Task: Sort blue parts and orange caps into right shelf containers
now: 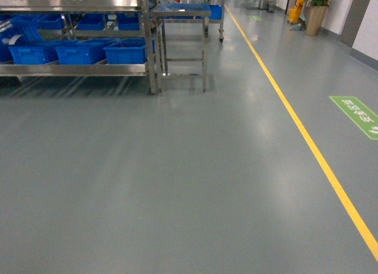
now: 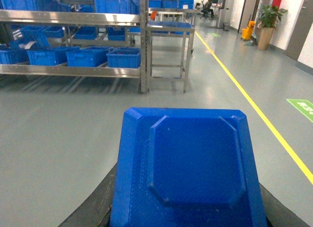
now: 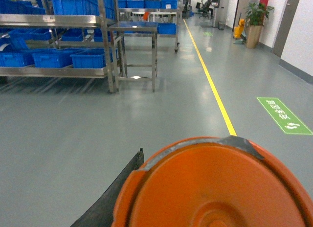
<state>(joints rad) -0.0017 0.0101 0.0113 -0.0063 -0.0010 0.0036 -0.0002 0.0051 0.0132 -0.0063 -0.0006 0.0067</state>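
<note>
A blue part (image 2: 188,173) fills the left wrist view and an orange cap (image 3: 220,188) the right; only edges of the claws' fingers show, so their grip cannot be told. Blue totes (image 1: 80,51) sit on the steel shelf (image 1: 77,69) ahead

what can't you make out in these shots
- Left gripper: left wrist view, mostly hidden behind the blue part filling the foreground; open or shut unknown.
- Right gripper: right wrist view, mostly hidden behind the orange cap, itself cut off by the bottom edge.
- Both arms: outside the head view.
- Tote contents on the shelf: too far and small.
</note>
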